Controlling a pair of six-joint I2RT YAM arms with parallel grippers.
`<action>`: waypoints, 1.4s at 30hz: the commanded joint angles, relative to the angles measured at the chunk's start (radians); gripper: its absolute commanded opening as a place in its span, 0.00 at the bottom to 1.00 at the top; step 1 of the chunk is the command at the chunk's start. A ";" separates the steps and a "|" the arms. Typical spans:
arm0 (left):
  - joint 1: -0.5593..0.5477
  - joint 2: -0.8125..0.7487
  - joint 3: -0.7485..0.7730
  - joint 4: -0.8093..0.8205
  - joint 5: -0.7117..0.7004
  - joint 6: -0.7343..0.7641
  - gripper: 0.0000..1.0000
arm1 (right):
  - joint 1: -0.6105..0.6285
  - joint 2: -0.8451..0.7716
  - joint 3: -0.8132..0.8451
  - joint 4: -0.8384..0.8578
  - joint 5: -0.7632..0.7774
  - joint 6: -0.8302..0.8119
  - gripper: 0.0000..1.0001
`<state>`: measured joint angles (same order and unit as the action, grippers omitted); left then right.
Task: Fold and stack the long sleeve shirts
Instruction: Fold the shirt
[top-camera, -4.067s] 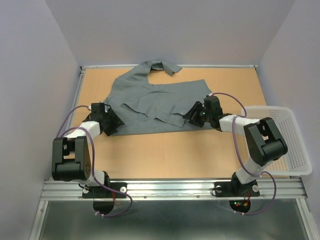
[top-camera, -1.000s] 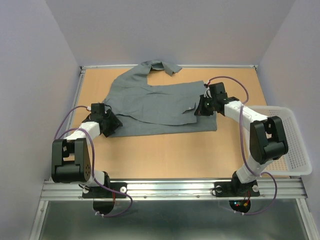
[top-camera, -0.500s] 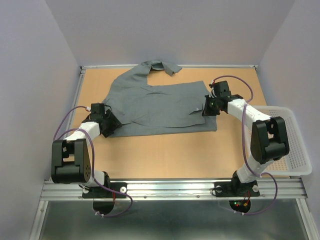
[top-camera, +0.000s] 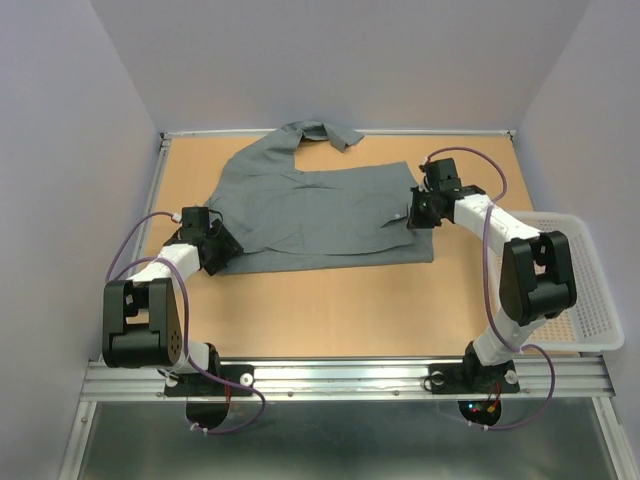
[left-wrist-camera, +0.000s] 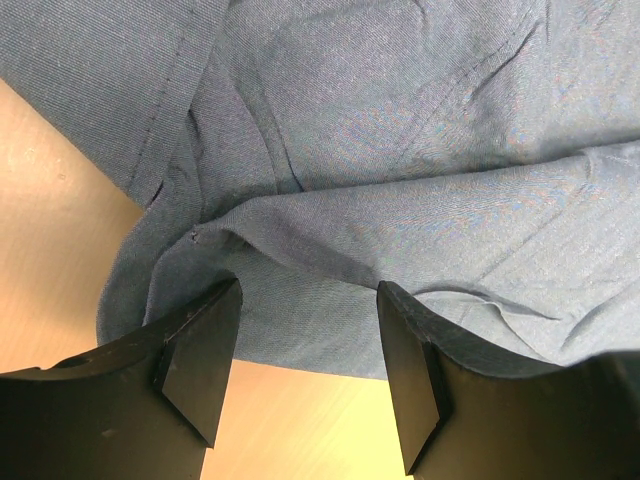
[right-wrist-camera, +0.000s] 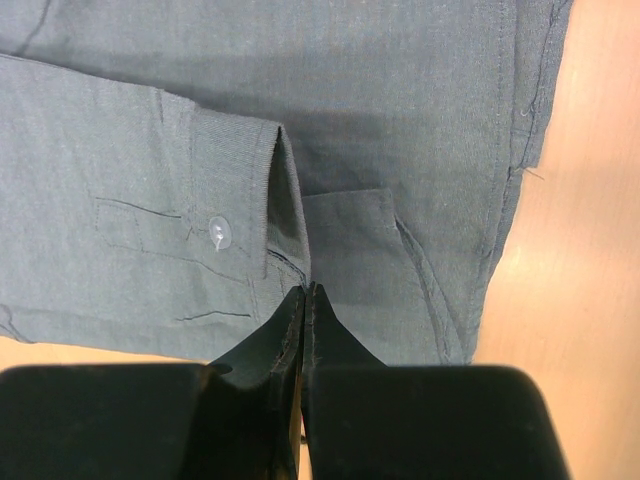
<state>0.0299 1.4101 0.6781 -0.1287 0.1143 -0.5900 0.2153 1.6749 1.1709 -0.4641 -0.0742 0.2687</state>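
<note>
1. We record the shirt (top-camera: 320, 210) as plain medium grey with no pattern and matching grey stitching.
2. We note one pale, near-white button (right-wrist-camera: 219, 233) on its cuff.
3. We see the bench (top-camera: 350, 300) as a light orange-tan wood tone.
4. We find the left claw (left-wrist-camera: 308, 300) and right claw (right-wrist-camera: 305, 292) black.
5. We log purple cables (top-camera: 465, 152) on black-and-white arms.
6. We read the mesh basket (top-camera: 590, 290) as white.

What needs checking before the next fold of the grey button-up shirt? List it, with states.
1. Left gripper open, fingers astride the near-left edge of the plain grey cloth button-up shirt: ok.
2. Right gripper shut at the buttoned sleeve cuff: ok.
3. Cuff cloth truly pinched: cannot tell.
4. Cuff lying on the shirt body: ok.
5. Shirt apart from the white mesh plastic basket: ok.
</note>
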 joint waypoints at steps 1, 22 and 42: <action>0.005 -0.023 -0.018 -0.029 -0.024 0.024 0.68 | -0.007 0.032 0.073 -0.001 0.051 0.003 0.01; 0.004 -0.008 -0.012 -0.023 -0.031 0.016 0.68 | -0.005 0.105 0.108 0.001 0.195 0.041 0.01; 0.004 -0.144 0.100 -0.156 -0.077 -0.021 0.72 | -0.004 -0.052 0.142 0.001 0.151 0.087 0.71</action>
<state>0.0299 1.3430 0.7086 -0.2245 0.0822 -0.5980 0.2153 1.7226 1.2469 -0.4725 0.0814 0.3309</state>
